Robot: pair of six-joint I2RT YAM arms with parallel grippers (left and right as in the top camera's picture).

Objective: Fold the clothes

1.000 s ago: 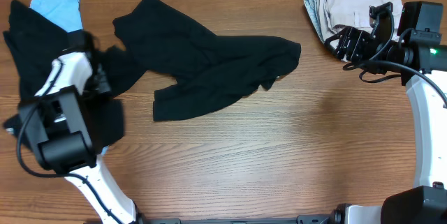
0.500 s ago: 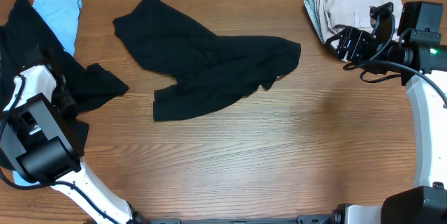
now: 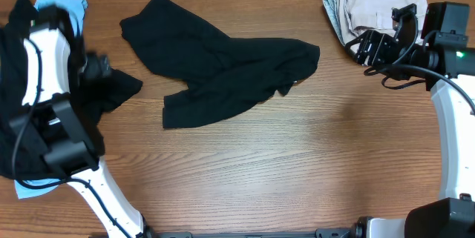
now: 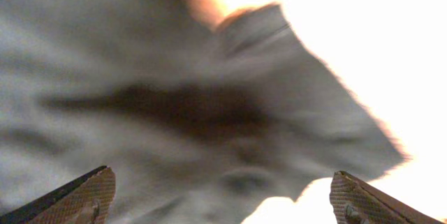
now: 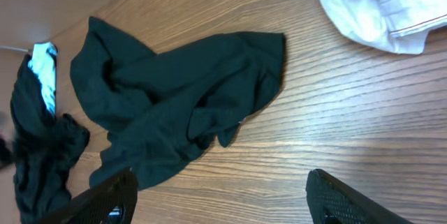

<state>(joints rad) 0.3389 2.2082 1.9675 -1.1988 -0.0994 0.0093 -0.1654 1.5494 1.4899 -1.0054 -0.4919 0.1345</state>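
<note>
overhead: straight down on my whole table (image 3: 297, 164) | my left wrist: very close over blurred cloth (image 4: 174, 112) | my right wrist: raised, from the right edge looking leftward; shares the black garment (image 5: 174, 105) with overhead

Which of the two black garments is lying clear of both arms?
The mid-table black garment, lying spread out and alone, nothing touching it. The left-edge black garment is laid out over the light-blue cloth and partly hidden under the left arm.

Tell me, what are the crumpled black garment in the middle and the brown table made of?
The crumpled black garment looks like soft matte fabric, maybe cotton: it lies limp in folds. The brown table looks like wood or laminate: streaky grain, slight sheen.
</note>
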